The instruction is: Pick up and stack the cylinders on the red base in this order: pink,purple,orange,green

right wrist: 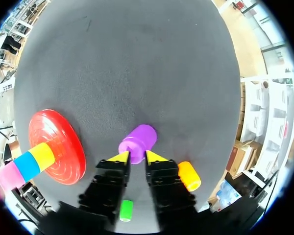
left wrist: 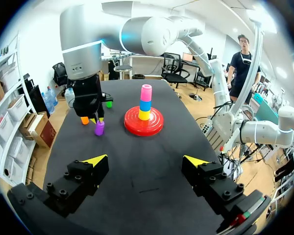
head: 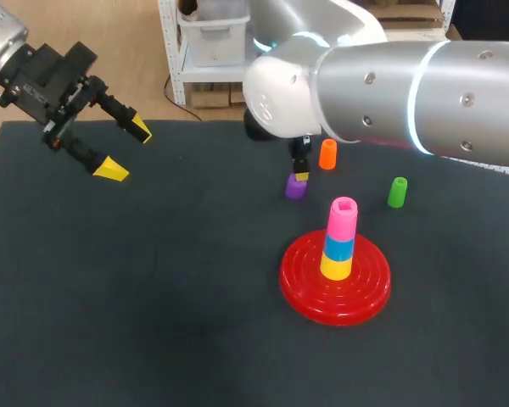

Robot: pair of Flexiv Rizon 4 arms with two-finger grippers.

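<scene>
Far to the left, the left gripper (head: pixel 124 149) is hanging above the table (head: pixel 153 297) with its fingers spread wide and holding nothing, well apart from every cylinder. Toward the middle, purple (head: pixel 294 189) is standing on the table with its long axis roughly upright (perhaps leaning a touch). The right gripper (right wrist: pixel 137 154) is sitting directly over its top end, so the piece is lying straight ahead of that gripper along its line of reach. Whether it is gripping purple or only poised at it I cannot tell. Orange (head: pixel 327 154) is waiting just beyond, near purple but not touching it. To the right and nearer the robot, the base (head: pixel 301 287) is carrying a stack of yellow (head: pixel 336 266), blue (head: pixel 338 248) and pink (head: pixel 343 216) on top, so by my reading purple is the piece now due. Green (head: pixel 397 192) is standing furthest right, apart from the rest. The right arm is by far the nearer one, and the coming move is turning on a straight lift, then a carry rightward and toward the robot, bringing purple upright over pink
</scene>
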